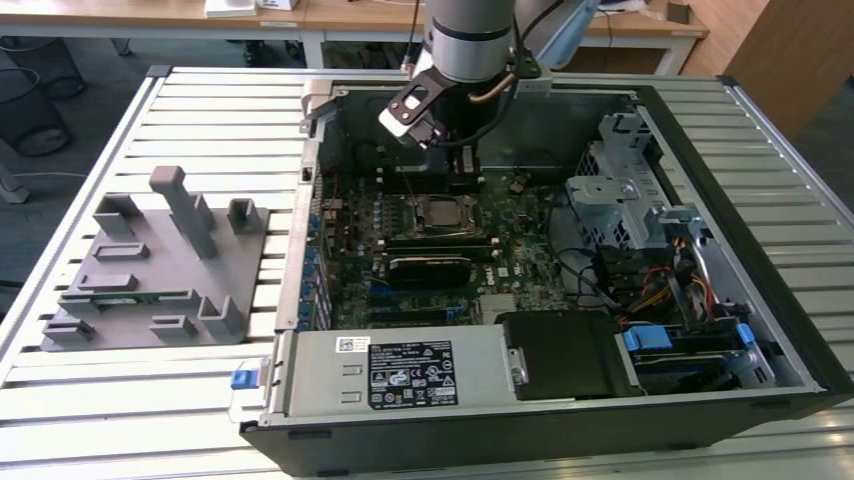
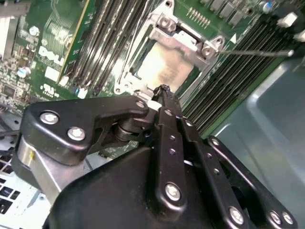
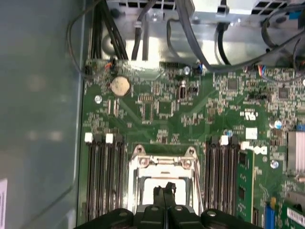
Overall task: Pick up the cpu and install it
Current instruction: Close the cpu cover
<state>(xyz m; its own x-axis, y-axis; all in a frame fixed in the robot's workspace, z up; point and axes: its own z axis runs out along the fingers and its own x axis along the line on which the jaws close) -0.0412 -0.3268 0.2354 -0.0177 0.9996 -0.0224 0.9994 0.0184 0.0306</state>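
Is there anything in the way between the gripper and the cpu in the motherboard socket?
Nothing visible does. In the second wrist view the gripper, tips shut, hangs close over the cpu, which lies bare inside the socket's metal frame. The memory slots run alongside, off that line.

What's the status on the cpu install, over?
Gripper above the socket frame, jaws shut, empty. Cpu seated in the frame. Memory slots flank it on both sides.

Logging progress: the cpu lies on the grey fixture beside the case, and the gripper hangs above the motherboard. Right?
No. The cpu sits inside the socket frame on the motherboard, as the second wrist view shows, not on the grey fixture. The gripper does hang above the motherboard.
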